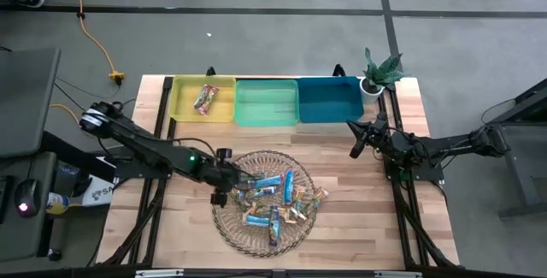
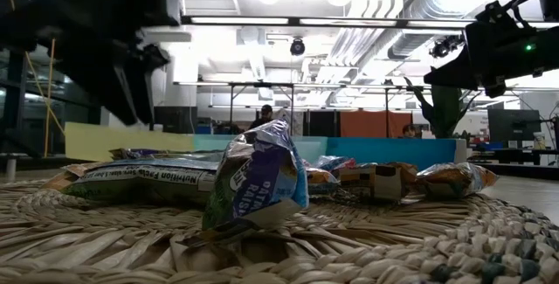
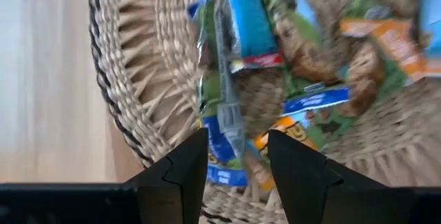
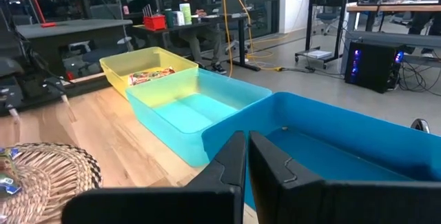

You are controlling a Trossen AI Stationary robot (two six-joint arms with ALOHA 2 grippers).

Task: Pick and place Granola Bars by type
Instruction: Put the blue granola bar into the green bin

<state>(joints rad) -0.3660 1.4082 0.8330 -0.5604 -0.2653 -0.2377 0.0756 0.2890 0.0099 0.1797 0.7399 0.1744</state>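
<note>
Several granola bars (image 1: 272, 201) in blue, green and orange wrappers lie heaped on a round wicker plate (image 1: 224, 227). One more bar (image 1: 205, 98) lies in the yellow bin (image 1: 184, 103). My left gripper (image 1: 224, 194) hangs open over the plate's left part, pointing steeply down. In the left wrist view its fingers (image 3: 238, 158) stand on either side of a green-and-blue bar (image 3: 217, 107); in the low view the gripper (image 2: 131, 92) is above the heap, clear of it. My right gripper (image 1: 355, 151) waits shut by the teal bin (image 1: 329, 98).
A green bin (image 1: 267, 103) stands between the yellow and teal ones along the table's far edge. A small potted plant (image 1: 380, 73) stands at the far right corner. Bare wood (image 1: 359, 218) lies right of the plate.
</note>
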